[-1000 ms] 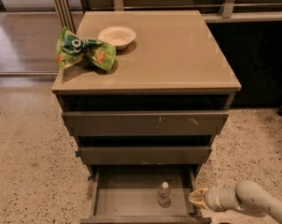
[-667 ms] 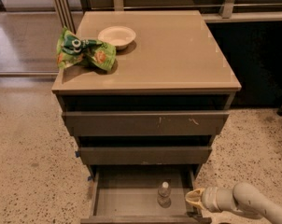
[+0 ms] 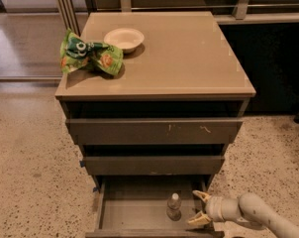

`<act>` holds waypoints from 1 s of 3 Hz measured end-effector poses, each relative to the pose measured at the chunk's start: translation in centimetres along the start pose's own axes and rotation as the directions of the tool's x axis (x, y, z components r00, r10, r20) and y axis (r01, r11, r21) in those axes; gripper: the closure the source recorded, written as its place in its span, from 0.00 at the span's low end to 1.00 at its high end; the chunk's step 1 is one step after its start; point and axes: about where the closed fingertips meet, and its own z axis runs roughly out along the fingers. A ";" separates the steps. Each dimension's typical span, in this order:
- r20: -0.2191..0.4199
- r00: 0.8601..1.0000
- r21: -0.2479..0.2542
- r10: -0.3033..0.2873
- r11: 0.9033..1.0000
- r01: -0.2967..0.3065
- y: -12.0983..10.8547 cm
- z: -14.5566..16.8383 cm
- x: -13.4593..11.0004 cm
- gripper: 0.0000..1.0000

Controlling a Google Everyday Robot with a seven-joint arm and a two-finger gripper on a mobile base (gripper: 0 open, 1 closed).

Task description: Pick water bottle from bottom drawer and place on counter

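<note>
The water bottle (image 3: 174, 206), small and clear with a white cap, stands upright in the open bottom drawer (image 3: 134, 212), right of its middle. My gripper (image 3: 199, 207) reaches in from the lower right at the drawer's right side. Its two yellow-tipped fingers (image 3: 201, 196) are spread open, pointing left at the bottle, a short gap away. It holds nothing. The tan counter (image 3: 184, 53) tops the cabinet above.
A white bowl (image 3: 124, 38) and a crumpled green snack bag (image 3: 90, 56) lie on the counter's left rear part. The two upper drawers (image 3: 154, 131) are slightly pulled out. Speckled floor surrounds the cabinet; a dark cabinet stands to the right.
My gripper has moved a little to the left, closer to the bottle. The bottle and drawers have not moved.
</note>
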 end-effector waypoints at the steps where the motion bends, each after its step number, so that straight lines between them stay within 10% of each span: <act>1: 0.028 1.000 -0.010 -0.010 1.000 0.010 -0.3 1.4 -0.2 0.27; 3: 0.098 0.994 -0.038 -0.042 0.998 0.046 -1.1 5.2 -1.4 0.27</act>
